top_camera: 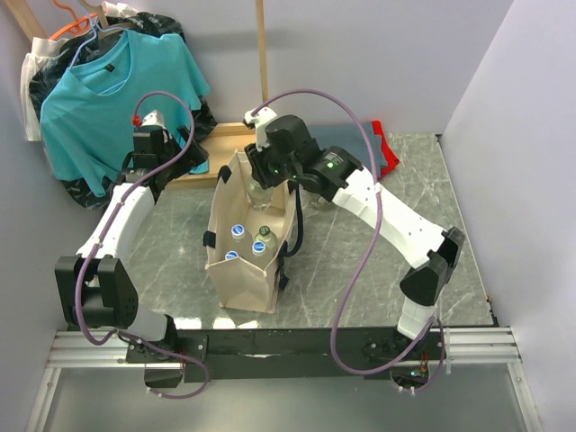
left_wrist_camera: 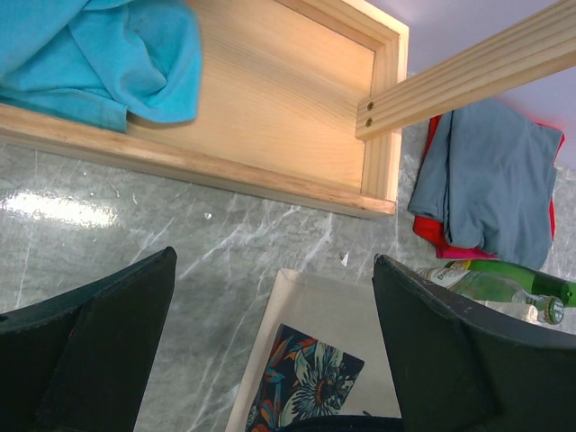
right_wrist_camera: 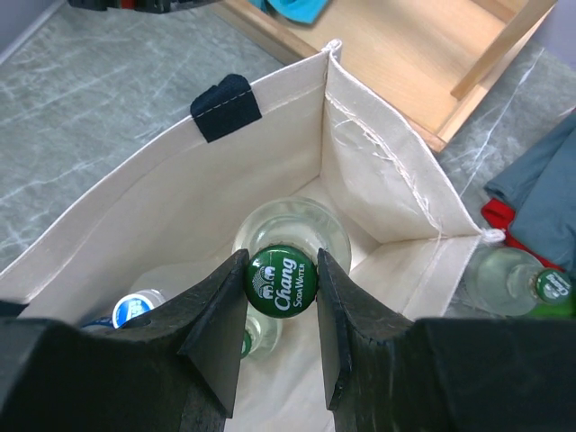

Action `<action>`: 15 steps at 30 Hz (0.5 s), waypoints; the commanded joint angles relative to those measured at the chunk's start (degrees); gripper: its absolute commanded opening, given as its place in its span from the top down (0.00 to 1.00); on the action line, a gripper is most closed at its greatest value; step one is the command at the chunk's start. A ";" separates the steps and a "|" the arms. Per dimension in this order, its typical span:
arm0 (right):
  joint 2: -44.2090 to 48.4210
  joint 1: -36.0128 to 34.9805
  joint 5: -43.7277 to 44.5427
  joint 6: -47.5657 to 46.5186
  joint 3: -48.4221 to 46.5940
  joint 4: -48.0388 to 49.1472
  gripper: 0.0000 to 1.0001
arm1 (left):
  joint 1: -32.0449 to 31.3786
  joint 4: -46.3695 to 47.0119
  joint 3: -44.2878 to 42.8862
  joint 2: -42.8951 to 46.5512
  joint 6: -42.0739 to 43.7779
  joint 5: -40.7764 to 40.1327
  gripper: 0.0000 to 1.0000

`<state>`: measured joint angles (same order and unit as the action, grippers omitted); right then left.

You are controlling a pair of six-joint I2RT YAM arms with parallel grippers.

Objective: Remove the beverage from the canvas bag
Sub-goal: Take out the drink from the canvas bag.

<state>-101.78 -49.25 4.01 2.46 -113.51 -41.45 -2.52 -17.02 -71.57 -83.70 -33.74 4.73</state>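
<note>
beverage (right_wrist_camera: 281, 281) in canvas bag (right_wrist_camera: 270, 135), right jaws clamping cap; blue-capped bottle (right_wrist_camera: 135, 309) beside.

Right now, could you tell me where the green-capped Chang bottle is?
The Chang bottle hangs inside the canvas bag, at its far end in the right wrist view, cap pinched by the right gripper, blue-capped bottles nearer the arms.

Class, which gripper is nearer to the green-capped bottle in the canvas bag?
The right. The right gripper has its jaws shut on the green-capped bottle inside the canvas bag. The left gripper hangs open over the table, outside the bag, off its far left side.
</note>
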 commanded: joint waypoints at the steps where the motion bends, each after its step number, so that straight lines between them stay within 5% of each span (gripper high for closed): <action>1: 8.26 0.03 0.82 -0.70 -1.27 10.07 1.00 | -0.20 1.90 0.03 2.05 -0.45 0.63 0.04; 15: 11.16 0.04 6.09 -1.93 -2.15 9.63 1.00 | -0.20 2.34 0.64 2.58 -0.46 1.16 0.04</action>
<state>-96.71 -49.25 6.63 1.80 -113.03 -41.25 -2.52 -16.99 -71.22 -83.68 -33.91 4.91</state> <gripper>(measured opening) 0.403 0.966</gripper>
